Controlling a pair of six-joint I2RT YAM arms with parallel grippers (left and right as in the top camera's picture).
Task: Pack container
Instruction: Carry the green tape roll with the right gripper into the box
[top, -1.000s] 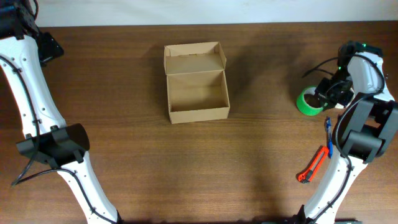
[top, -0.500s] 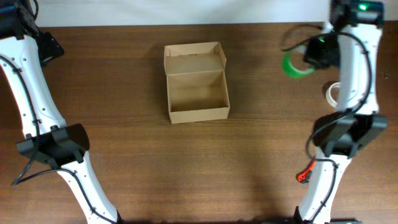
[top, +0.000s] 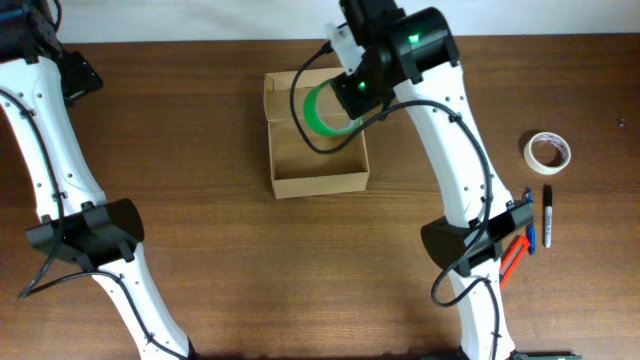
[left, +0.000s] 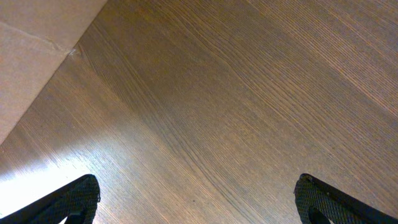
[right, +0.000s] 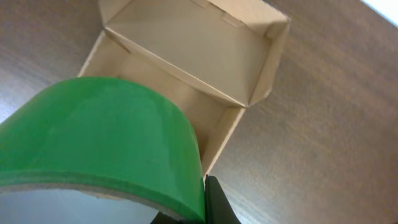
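The container (top: 288, 150) is an open tan cardboard box with its flap lid folded back, at the table's middle back; it also shows in the right wrist view (right: 186, 50). My right gripper (top: 345, 100) is shut on a green tape roll (top: 318, 112) and holds it above the box's right rear part. In the right wrist view the green tape roll (right: 106, 137) fills the lower left, with one black finger against its rim. My left gripper (left: 196, 202) is open and empty over bare wood, at the far left back of the table.
A white tape roll (top: 547, 151), a black marker (top: 548, 214), a blue pen (top: 527, 236) and an orange box cutter (top: 510, 258) lie at the right side of the table. A pale surface (left: 31, 56) meets the wood in the left wrist view.
My right arm has swung left from the table's right side, carrying the green tape roll from beside the white roll to above the box. The left arm has not moved.
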